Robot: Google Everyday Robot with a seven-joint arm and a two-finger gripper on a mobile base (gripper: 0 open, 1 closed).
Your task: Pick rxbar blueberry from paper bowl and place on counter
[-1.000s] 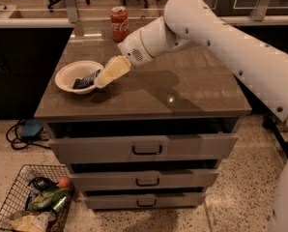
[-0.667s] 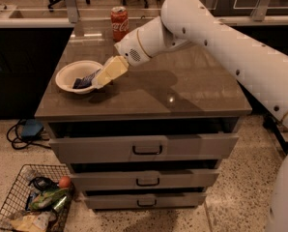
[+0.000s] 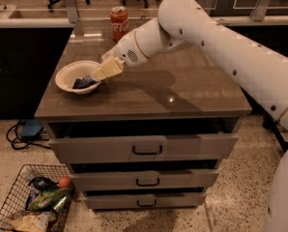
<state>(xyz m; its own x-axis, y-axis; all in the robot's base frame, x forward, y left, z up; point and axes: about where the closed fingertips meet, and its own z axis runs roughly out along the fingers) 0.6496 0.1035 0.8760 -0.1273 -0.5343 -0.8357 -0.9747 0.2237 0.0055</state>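
on the table (image 3: 182,98) the paper bowl (image 3: 62,75) is holding the rxbar blueberry (image 3: 79,84). the pincer (image 3: 97,75) is reaching into that bowl, its tip right at the bar; i cannot tell whether it is gripping. beyond the pincer a red can (image 3: 119,23) is standing.

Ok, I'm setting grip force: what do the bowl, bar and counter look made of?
The bowl: matte off-white, thin rim, likely paper. The bar: dark blue wrapper, probably plastic film. The counter: glossy grey-brown, mirrors lights, looks like polished stone. The gripper is in the bowl, at the bar.
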